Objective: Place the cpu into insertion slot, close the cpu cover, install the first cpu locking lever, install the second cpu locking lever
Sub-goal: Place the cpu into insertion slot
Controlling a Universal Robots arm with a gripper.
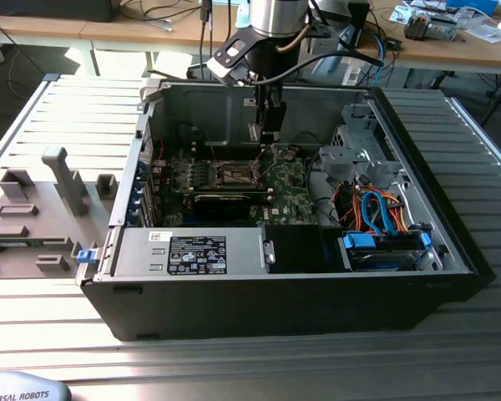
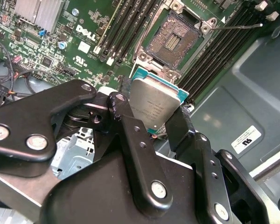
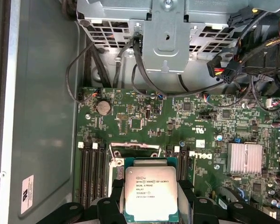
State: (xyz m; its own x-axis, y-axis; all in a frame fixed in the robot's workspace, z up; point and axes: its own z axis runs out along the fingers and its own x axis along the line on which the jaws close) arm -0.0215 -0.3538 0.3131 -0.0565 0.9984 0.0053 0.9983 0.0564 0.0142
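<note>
Black end effector [image 1: 267,134] in exterior view hangs inside open computer case [image 1: 275,309] on slatted metal bench [image 1: 234,359], low over green motherboard [image 1: 288,192].

Second wrist view: my fingers [image 2: 133,140] clamped on opposite edges of cpu [image 2: 154,105], silver top tilted. Chip not seated, held clear of board near empty socket [image 2: 172,39], contact field bare.

First wrist view: cpu [image 3: 151,191] gripped in my end effector, printed metal face toward camera, hiding part of socket frame [image 3: 133,148]. Drive cage [image 3: 168,32] beyond board.
</note>
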